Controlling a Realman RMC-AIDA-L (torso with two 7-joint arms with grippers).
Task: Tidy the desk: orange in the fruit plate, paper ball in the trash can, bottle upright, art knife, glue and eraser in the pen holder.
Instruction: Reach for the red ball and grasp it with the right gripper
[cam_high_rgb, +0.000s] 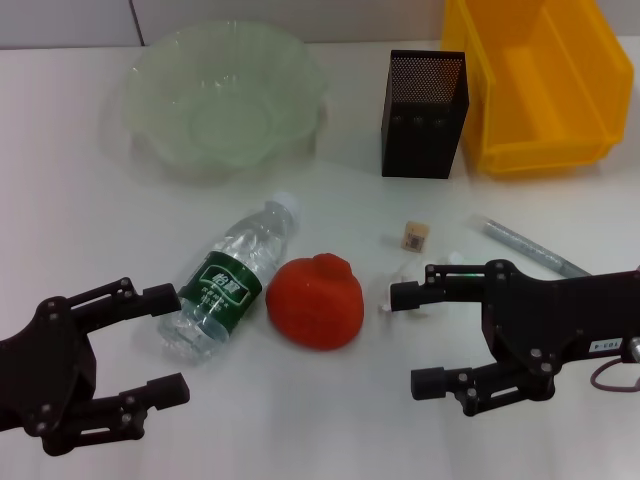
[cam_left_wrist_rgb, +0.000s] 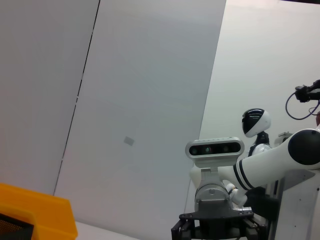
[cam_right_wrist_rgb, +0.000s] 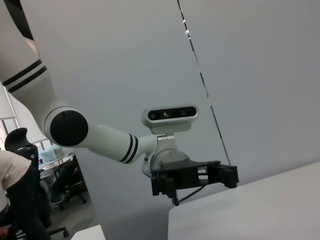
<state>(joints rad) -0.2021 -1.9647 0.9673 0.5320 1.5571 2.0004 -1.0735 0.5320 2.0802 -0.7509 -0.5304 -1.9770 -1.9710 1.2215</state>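
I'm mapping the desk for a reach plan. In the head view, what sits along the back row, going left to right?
Fruit plate → pen holder → trash can.

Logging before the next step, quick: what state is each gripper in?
Left gripper: open, empty, beside the lying bottle.
Right gripper: open, empty, beside the orange.
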